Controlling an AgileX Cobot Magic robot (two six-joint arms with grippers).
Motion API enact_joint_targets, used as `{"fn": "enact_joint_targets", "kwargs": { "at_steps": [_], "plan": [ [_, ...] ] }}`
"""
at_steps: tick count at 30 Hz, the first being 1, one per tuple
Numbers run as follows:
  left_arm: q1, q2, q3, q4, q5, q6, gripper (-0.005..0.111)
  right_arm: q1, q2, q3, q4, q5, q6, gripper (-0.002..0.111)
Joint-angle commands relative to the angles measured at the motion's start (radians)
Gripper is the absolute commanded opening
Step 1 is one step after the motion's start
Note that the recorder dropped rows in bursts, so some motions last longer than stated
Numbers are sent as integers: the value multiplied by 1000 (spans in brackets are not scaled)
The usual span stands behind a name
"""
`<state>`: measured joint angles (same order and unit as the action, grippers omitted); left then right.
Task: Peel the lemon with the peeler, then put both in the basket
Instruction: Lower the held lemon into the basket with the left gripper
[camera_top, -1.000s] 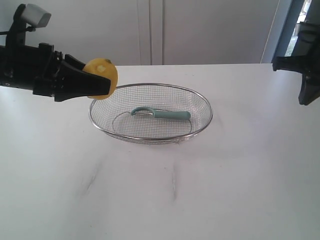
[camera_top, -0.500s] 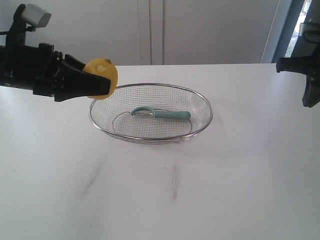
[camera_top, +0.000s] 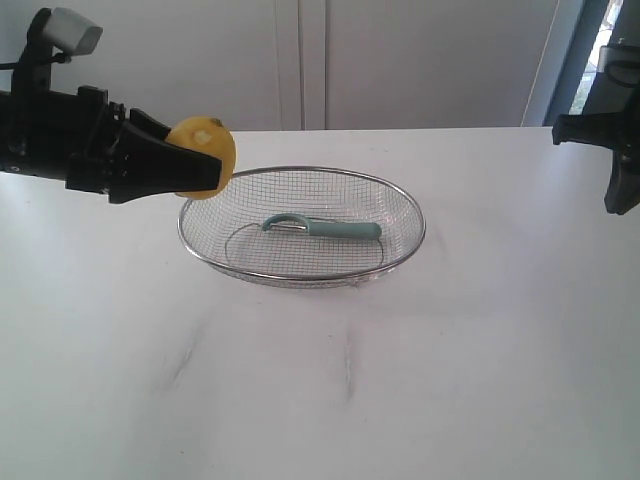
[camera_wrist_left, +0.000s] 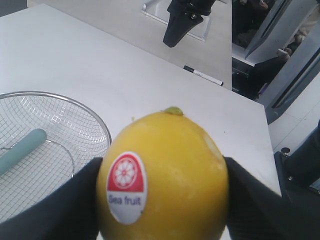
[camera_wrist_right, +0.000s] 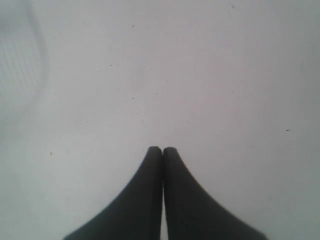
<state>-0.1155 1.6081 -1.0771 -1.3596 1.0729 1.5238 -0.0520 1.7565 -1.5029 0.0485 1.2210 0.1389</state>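
My left gripper (camera_top: 205, 165) is shut on the lemon (camera_top: 204, 155), holding it in the air just above the left rim of the basket (camera_top: 405, 255). Close up, the lemon (camera_wrist_left: 167, 175) is yellow with a red and white "Sea fruit" sticker, pinched between two black fingers (camera_wrist_left: 75, 205). The peeler (camera_top: 325, 228), teal with a curved head, lies inside the basket on the mesh; only its handle (camera_wrist_left: 20, 150) shows in the left wrist view. My right gripper (camera_top: 620, 190) hangs at the far right edge above the table, fingers pressed together (camera_wrist_right: 162, 150), holding nothing.
The basket stands in the middle of the white table (camera_top: 330, 380). A black marker pen (camera_wrist_left: 202, 76) lies near the table's far edge in the left wrist view. White cabinet doors (camera_top: 300, 60) close off the back.
The right gripper drifted slightly right and up a second ago, then stayed put. The left gripper with the lemon has not moved.
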Motion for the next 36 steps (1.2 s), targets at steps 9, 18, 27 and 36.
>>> {"fn": "enact_joint_targets", "kwargs": {
  "at_steps": [9, 18, 27, 36],
  "plan": [
    [2, -14, 6, -22, 15, -120, 0, -8, -11, 8, -1, 0, -3, 0],
    [-1, -15, -87, 187, -45, -360, 0, -8, -11, 8, 0, 0, -3, 0],
    [-145, -13, -163, 626, -267, -731, 0, -8, -11, 8, 0, 0, -3, 0],
    [-269, 9, -326, 1070, -320, -1136, 0, -8, -11, 8, 0, 0, -3, 0]
  ]
}}
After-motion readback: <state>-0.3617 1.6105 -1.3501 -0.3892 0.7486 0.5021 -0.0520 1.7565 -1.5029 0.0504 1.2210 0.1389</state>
